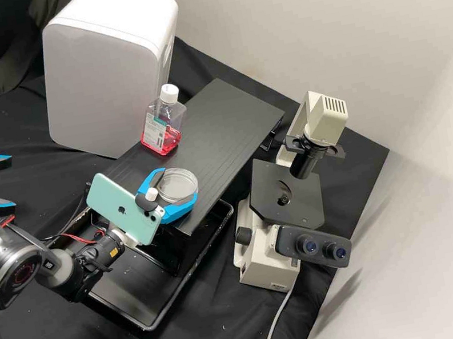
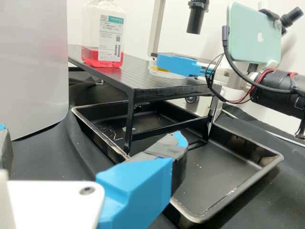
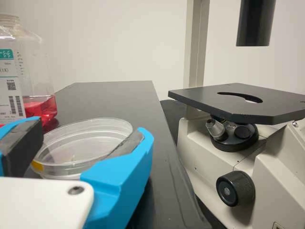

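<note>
The right gripper (image 1: 179,186) is clamping its blue fingers on the clear round plastic petri dish (image 3: 81,140), which is sitting directly between them on the black ribbed shelf (image 1: 229,117). The left gripper (image 1: 12,182) is hanging with fingers apart, well away from the dish.

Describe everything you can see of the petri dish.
The dish is a round, shallow, clear plastic one with a small yellow mark at its base edge; whether anything is in it cannot be told. It lies flat on the black ribbed shelf, near the bottle. The right claw brackets it, fingers seemingly pressed against its wall.
</note>
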{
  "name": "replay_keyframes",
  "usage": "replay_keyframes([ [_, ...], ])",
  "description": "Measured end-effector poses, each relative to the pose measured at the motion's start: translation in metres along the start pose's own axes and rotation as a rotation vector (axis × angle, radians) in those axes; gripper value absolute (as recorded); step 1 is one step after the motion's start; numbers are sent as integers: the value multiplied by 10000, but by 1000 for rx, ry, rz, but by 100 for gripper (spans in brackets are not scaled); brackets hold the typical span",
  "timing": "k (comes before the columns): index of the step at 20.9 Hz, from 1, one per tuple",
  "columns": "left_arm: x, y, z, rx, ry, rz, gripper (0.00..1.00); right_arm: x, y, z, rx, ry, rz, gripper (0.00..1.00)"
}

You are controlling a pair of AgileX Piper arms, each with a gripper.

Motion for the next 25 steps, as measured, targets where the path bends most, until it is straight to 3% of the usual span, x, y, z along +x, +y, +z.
replay_keyframes([
  [14,-4,12,-3,-5,5,8,100,-5,-2,2,-7,-3,-3,100],
  [16,-12,32,-4,-4,11,20,100,-30,13,-13,-7,3,3,100],
  [18,-26,55,11,21,7,34,100,-64,38,-41,-6,13,11,100],
  [20,-41,92,23,38,-2,54,100,-83,58,-62,-28,22,20,100],
  [23,-71,160,44,24,-18,90,100,-119,78,-81,-53,22,33,100],
  [25,-76,171,47,21,-21,96,100,-136,86,-98,-61,21,43,100],
])
